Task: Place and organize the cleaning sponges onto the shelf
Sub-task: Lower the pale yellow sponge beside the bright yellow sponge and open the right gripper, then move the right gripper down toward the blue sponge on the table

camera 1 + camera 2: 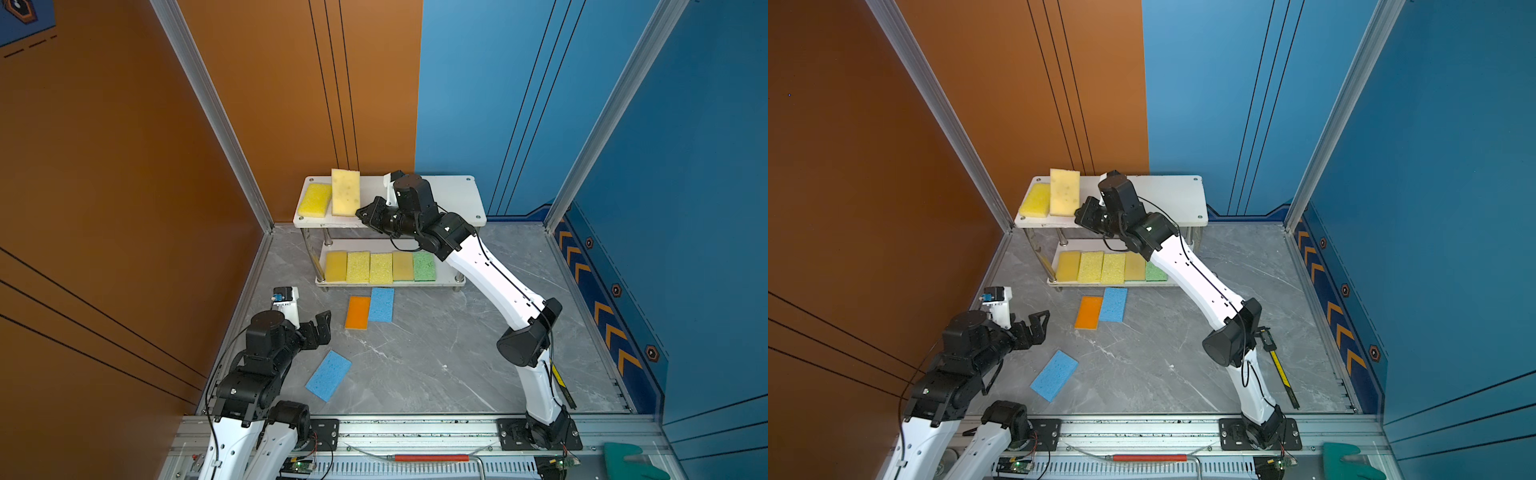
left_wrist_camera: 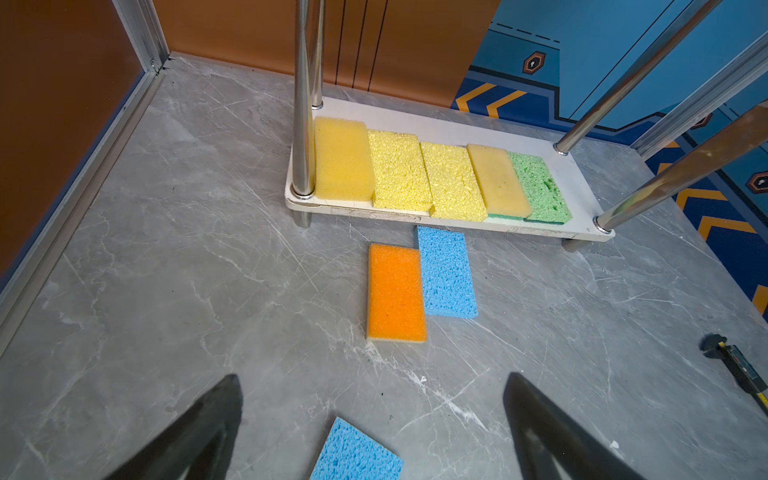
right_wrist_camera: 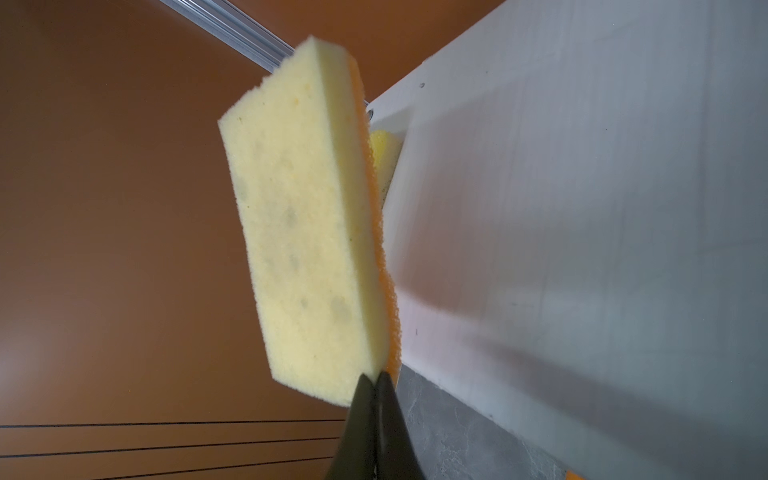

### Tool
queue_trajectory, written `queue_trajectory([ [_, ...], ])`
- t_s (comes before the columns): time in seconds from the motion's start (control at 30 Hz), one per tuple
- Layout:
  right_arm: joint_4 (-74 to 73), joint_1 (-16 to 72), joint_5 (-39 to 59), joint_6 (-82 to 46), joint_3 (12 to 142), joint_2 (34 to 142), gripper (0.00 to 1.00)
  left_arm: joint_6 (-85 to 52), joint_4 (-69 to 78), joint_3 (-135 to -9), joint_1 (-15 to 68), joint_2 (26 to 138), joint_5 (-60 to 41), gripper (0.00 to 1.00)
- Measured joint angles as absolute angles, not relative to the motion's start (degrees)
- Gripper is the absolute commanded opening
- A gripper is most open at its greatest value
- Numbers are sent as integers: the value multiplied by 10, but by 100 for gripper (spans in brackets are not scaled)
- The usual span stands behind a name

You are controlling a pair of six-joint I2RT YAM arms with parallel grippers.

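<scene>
My right gripper is shut on one corner of a pale yellow sponge with an orange backing. It holds that sponge on edge over the left part of the shelf's top board, beside a yellow sponge lying flat there. Several sponges, yellow, pale and green, fill the lower board in a row. An orange sponge and a blue sponge lie side by side on the floor before the shelf. My left gripper hangs open above another blue sponge.
A caliper with a yellow scale lies on the floor at the right, beside my right arm. A green glove and a red-handled tool rest on the front rail. Orange and blue walls close in the back and sides.
</scene>
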State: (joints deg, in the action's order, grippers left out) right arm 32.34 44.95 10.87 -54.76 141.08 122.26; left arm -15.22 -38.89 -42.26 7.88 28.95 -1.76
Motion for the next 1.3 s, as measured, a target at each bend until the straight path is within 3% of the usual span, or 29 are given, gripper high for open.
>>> queue_trajectory([
  [0.4, 313, 449, 109, -569, 1416, 1246, 2, -152, -390, -423, 64, 294, -35, 98],
  [0.5, 313, 450, 111, -572, 1416, 1246, 18, -152, -390, -423, 62, 294, -37, 98],
  [0.7, 307, 451, 117, -573, 1419, 1246, 38, -152, -390, -423, 54, 298, -41, 98],
  [1.3, 292, 459, 120, -573, 1421, 1246, 39, -152, -391, -423, 44, 299, -50, 98],
])
